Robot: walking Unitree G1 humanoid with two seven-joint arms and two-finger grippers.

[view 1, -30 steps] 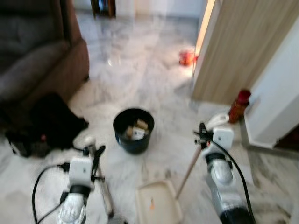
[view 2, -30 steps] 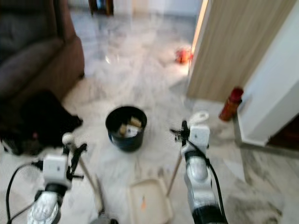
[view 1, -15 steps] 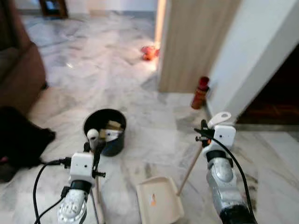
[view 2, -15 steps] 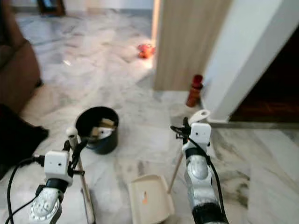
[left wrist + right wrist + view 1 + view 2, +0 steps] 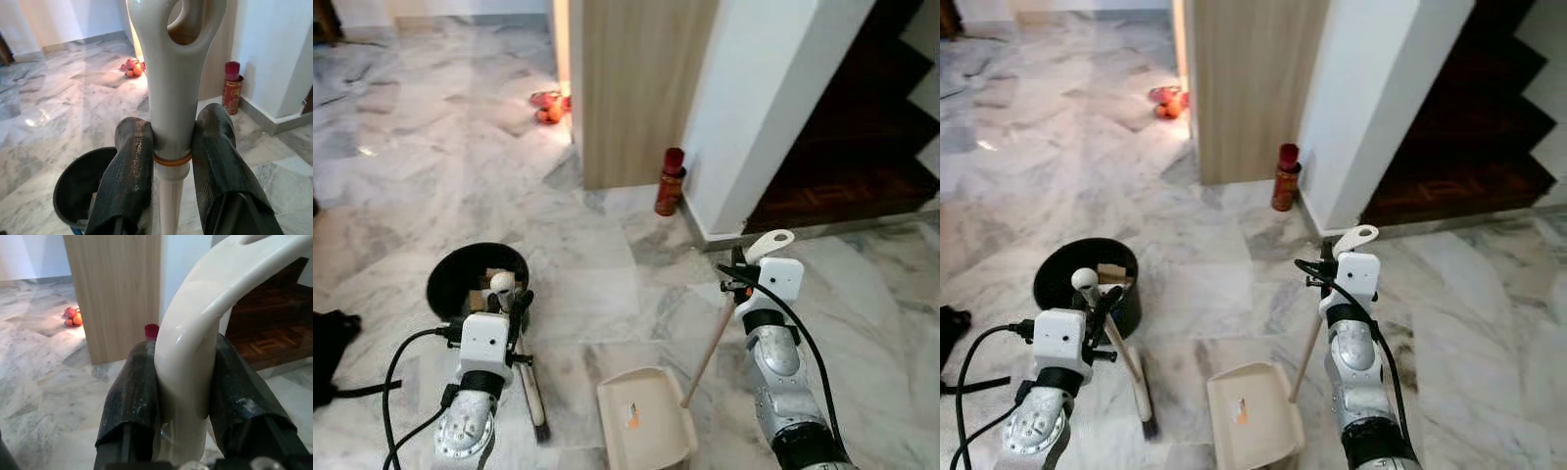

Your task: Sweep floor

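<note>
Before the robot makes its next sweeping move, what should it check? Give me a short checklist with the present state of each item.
1. Left gripper shut on the broom handle: ok.
2. Right gripper shut on the dustpan handle: ok.
3. Dustpan flat on the floor: ok, as far as can be seen.
4. Something orange lies in the dustpan: ok.
5. Black bin near the broom, a sweep could knock it: not ok.
6. Red can by the wall, apart from both tools: ok.
</note>
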